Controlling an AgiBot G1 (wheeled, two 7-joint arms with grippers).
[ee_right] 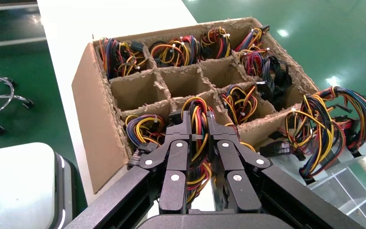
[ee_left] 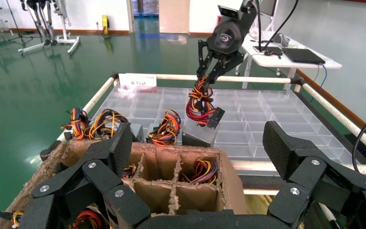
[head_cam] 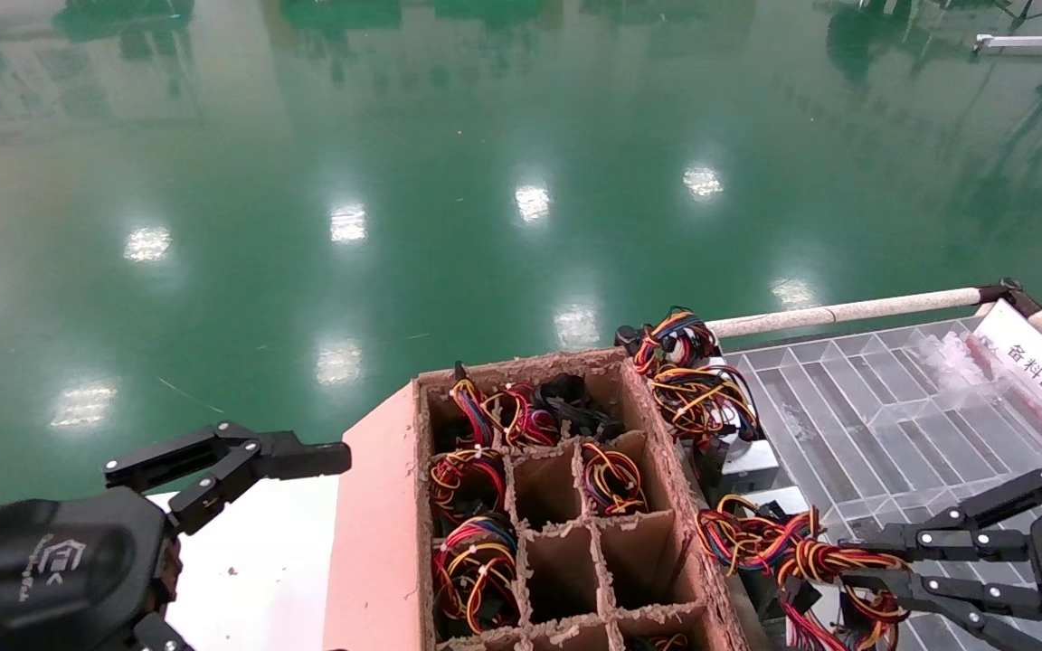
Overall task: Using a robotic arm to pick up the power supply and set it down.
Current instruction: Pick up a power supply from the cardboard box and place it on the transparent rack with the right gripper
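My right gripper (head_cam: 849, 567) is shut on the red, yellow and black wire bundle (ee_right: 199, 143) of a power supply, just beside the cardboard box's right wall. In the left wrist view the silver power supply (ee_left: 201, 132) hangs tilted under the right gripper (ee_left: 208, 78), low over the clear tray; whether it touches the tray I cannot tell. In the head view only its wires (head_cam: 783, 553) show well. My left gripper (ee_left: 198, 143) stands open and empty at the box's left side, one finger (head_cam: 232, 457) over the white table.
A divided cardboard box (head_cam: 376, 542) holds several wired supplies; some cells are bare. Three more supplies (head_cam: 702, 398) lie on the clear compartment tray (head_cam: 892, 407), framed by a white rail (head_cam: 847, 312) and carrying a label sign (head_cam: 1037, 362). Green floor lies beyond.
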